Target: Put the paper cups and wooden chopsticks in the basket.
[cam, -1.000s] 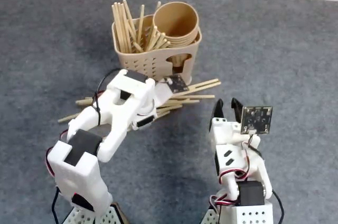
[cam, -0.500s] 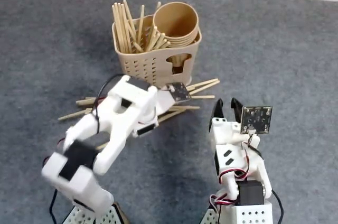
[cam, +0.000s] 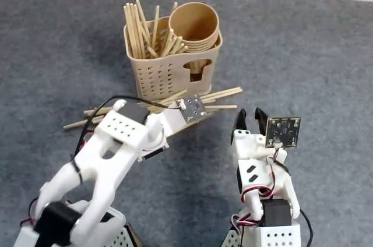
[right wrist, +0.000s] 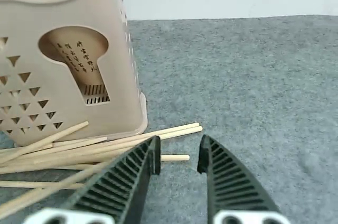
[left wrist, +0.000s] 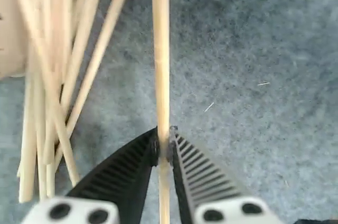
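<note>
Left fingers (left wrist: 150,150) are pinched shut on a single chopstick (left wrist: 161,65), gripping it partway along so that the stick runs out past the tips over the grey worktop (cam: 303,55). From the overhead camera I see that arm stretched forward from the near left, its wrist sitting just near of the basket (cam: 157,75) and over the loose chopsticks (cam: 224,94) that lie scattered across the worktop in front of it. I cannot tell whether the held stick is raised off the surface.

Right fingers (right wrist: 150,160) stand slightly parted with nothing between them. They sit near and right of the loose pile, pointing forward past the basket's right side, apart from it and from the sticks.

At the far middle of the worktop, the basket stands upright. A nested stack of paper cups (cam: 195,23) fills its right side, and a bundle of upright sticks (cam: 137,31) leans in its left side.
</note>
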